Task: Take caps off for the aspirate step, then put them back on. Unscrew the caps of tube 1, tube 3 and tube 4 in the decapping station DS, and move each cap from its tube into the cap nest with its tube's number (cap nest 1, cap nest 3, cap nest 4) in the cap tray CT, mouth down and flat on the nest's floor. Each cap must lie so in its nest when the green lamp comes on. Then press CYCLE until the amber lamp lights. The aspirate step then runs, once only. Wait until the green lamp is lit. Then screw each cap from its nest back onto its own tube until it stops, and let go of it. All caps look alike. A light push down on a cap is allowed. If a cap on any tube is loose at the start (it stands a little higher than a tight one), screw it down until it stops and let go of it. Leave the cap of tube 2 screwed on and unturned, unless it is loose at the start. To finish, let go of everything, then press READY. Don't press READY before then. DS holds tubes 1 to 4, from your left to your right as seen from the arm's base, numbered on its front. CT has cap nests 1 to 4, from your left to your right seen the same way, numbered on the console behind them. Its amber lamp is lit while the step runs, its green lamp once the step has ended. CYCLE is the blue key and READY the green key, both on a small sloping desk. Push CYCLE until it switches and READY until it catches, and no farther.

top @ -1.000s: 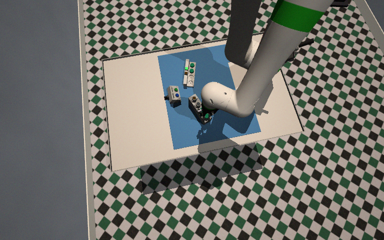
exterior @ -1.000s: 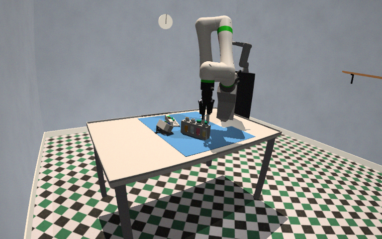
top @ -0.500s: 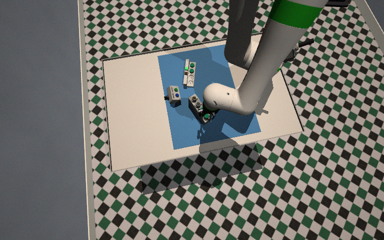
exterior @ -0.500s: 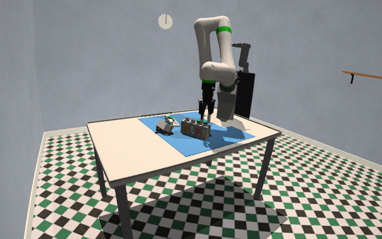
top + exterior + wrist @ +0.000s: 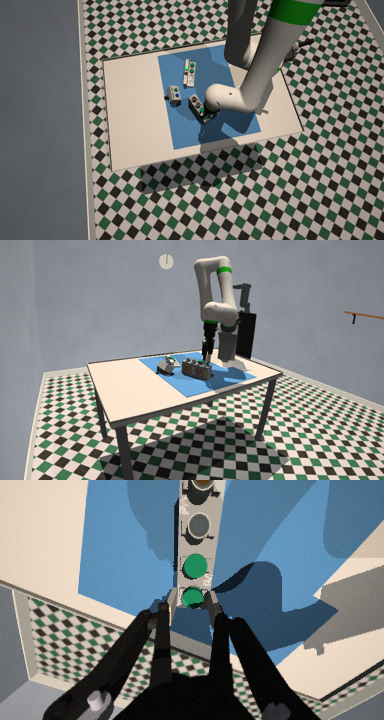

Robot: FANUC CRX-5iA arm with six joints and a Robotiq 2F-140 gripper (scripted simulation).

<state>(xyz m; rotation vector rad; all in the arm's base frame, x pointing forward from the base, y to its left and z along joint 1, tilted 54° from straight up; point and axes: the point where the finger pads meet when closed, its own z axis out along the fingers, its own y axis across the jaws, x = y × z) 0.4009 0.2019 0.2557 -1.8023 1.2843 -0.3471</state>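
Note:
The decapping station (image 5: 198,108) lies on the blue mat, and it also shows in the exterior view (image 5: 196,370). In the wrist view my gripper (image 5: 193,596) straddles the green cap on tube 1 (image 5: 192,597) at the near end; the fingertips stand a little off its sides, open. Tube 2 carries its green cap (image 5: 195,566). Tube 3 (image 5: 199,525) and tube 4 (image 5: 204,482) stand uncapped. The cap tray (image 5: 190,73) holds two green caps (image 5: 192,67) in nests 3 and 4; nests 1 and 2 are empty. The tray's green lamp (image 5: 186,68) is lit.
The sloping key desk (image 5: 173,93) with the green READY key (image 5: 176,89) and the blue CYCLE key (image 5: 177,95) stands left of the station. The arm's elbow (image 5: 223,97) hangs over the station's right side. The table edge lies beyond the mat.

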